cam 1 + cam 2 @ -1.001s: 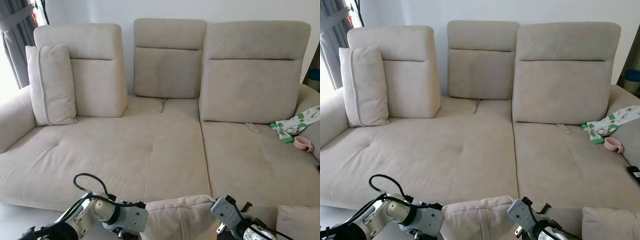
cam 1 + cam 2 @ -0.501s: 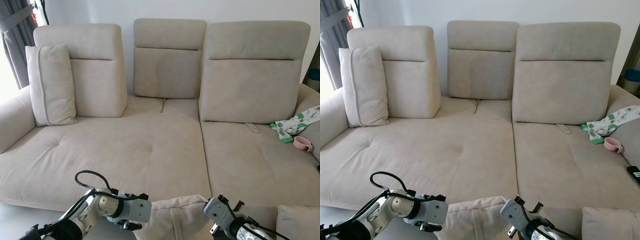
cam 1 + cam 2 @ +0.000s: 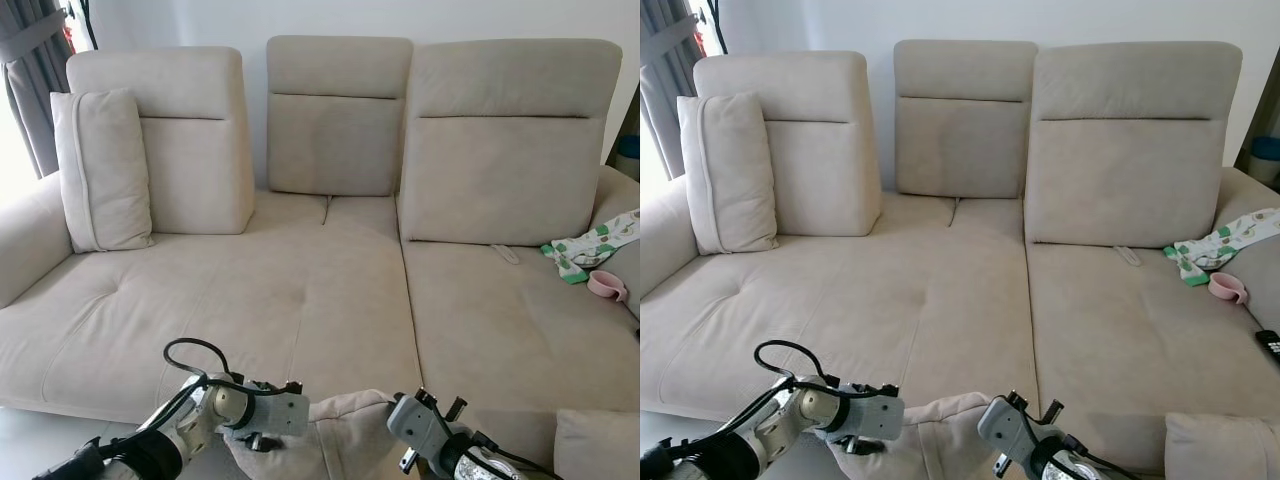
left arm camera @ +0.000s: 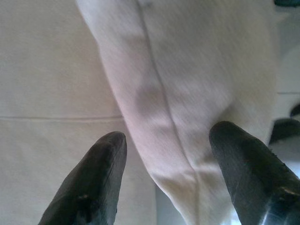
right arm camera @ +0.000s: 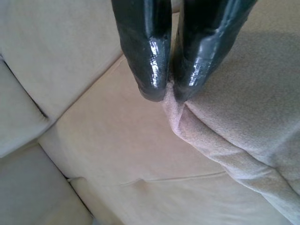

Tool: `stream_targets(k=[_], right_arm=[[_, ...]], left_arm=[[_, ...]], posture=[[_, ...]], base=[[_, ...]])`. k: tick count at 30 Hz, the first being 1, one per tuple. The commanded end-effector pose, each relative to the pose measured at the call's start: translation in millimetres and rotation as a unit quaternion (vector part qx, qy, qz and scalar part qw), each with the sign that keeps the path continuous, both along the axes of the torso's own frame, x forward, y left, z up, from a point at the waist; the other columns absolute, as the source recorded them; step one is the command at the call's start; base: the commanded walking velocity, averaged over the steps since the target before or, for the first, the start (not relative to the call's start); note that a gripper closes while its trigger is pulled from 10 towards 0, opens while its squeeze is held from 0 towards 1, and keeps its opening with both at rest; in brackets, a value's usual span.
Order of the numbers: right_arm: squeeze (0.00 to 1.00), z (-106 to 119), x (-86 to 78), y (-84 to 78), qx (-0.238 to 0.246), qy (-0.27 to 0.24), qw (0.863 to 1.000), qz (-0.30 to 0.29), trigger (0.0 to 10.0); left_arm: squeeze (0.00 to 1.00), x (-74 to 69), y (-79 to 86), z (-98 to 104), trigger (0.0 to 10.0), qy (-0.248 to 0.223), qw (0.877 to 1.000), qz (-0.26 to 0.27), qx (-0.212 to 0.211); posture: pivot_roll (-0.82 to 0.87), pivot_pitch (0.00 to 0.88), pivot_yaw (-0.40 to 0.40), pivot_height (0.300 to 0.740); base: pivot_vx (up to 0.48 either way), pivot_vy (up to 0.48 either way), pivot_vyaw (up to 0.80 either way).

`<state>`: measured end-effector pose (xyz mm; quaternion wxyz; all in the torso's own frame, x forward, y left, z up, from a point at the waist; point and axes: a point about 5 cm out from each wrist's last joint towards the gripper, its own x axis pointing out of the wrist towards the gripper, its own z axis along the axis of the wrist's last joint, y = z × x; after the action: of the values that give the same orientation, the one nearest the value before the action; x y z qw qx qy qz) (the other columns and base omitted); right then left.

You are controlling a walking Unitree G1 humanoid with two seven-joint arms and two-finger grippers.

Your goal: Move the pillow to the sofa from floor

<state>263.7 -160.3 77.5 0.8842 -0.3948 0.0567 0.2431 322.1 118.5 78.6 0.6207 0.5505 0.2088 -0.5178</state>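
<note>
- My right gripper (image 5: 168, 91) is pinched tight on a corner seam of the beige pillow (image 3: 345, 435), so the cushion hangs from that grip.
- My left gripper (image 4: 171, 176) is spread wide, its fingers (image 4: 96, 180) straddling the pillow's edge without clamping it; I judge it steadies the other side.
- The pillow sits low at the sofa (image 3: 300, 290) seat's front edge, between my arms, not yet resting on the cushions.

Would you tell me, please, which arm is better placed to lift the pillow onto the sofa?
The right. The right gripper is pinched shut on the pillow at its corner, while the left gripper is open, its fingers either side of the seam, gripping nothing.
</note>
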Motion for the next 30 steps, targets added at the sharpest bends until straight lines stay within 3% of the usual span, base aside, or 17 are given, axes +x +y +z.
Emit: stream_targets(k=[1,12,25,26,28,29,30], right_arm=[[0.00,15.5,6.8,0.1,0.003,-0.039,0.999,-0.004,0.0],[0.00,36.1,15.2,-1.6,-0.017,-0.111,0.993,-0.019,0.0],[0.00,43.7,14.2,4.4,-0.008,-0.143,0.990,-0.017,0.0],[0.00,46.1,14.8,3.4,-0.009,-0.152,0.988,-0.022,0.0],[0.00,46.1,14.8,3.4,-0.009,-0.152,0.988,-0.022,0.0],[0.00,49.4,16.0,2.4,-0.008,-0.164,0.986,-0.029,0.0],[0.00,49.4,16.0,2.4,-0.008,-0.164,0.986,-0.029,0.0]], left_arm=[[0.00,-5.5,4.9,-6.1,10.0,0.018,1.000,-0.010,0.021],[0.00,-12.1,20.2,-13.1,10.0,0.061,0.996,-0.011,0.059],[0.00,-13.7,8.3,-15.6,10.0,0.062,0.997,-0.010,0.038],[0.00,-15.0,7.3,-16.0,4.9,0.066,0.997,-0.012,0.035],[0.00,-15.0,7.3,-16.0,4.9,0.066,0.997,-0.012,0.035],[0.00,-16.3,6.9,-15.9,0.0,0.070,0.997,-0.014,0.032],[0.00,-16.3,6.9,-15.9,0.0,0.070,0.997,-0.014,0.032]], posture=[[-0.12,0.000,0.051,0.561],[-0.12,0.000,0.054,0.561],[-0.12,0.000,0.051,0.561],[-0.12,0.000,0.050,0.561],[-0.12,0.000,0.050,0.561],[-0.12,0.000,0.050,0.561],[-0.12,0.000,0.050,0.561]], base=[[0.000,0.000,0.00],[0.000,0.000,0.00],[0.000,0.000,0.00],[0.000,0.000,0.00],[0.000,0.000,0.00],[0.000,0.000,0.00],[0.000,0.000,0.00]])
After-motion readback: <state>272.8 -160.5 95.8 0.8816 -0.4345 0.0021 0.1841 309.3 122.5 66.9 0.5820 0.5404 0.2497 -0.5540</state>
